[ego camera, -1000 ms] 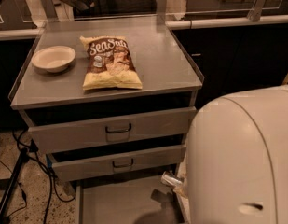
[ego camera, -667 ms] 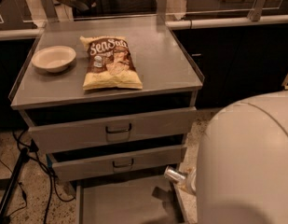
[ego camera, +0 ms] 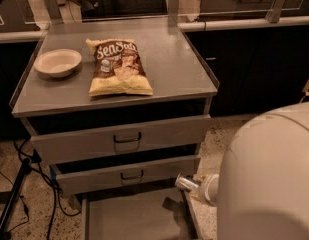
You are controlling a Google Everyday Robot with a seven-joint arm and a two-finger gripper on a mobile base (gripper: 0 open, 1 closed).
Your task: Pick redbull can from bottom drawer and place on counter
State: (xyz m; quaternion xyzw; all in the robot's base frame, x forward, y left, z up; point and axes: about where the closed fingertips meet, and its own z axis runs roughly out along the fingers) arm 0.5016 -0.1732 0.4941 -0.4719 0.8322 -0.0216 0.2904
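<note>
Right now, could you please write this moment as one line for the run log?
phase: pick | gripper: low right, beside bottom drawer | redbull can: at gripper, above drawer's right edge | counter: can not yet placed

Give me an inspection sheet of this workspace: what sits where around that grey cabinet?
Surface: counter, flat grey metal top with low rims.
Job's things: redbull can not on the counter; it is low down by the right edge of the open bottom drawer.
Clutter: chip bag and bowl side by side on the counter.
Grippers: pincer low right, next to the can, mostly hidden by the white arm.
Cables: dark cables on the floor, left of the cabinet.
Surroundings: speckled floor.
</note>
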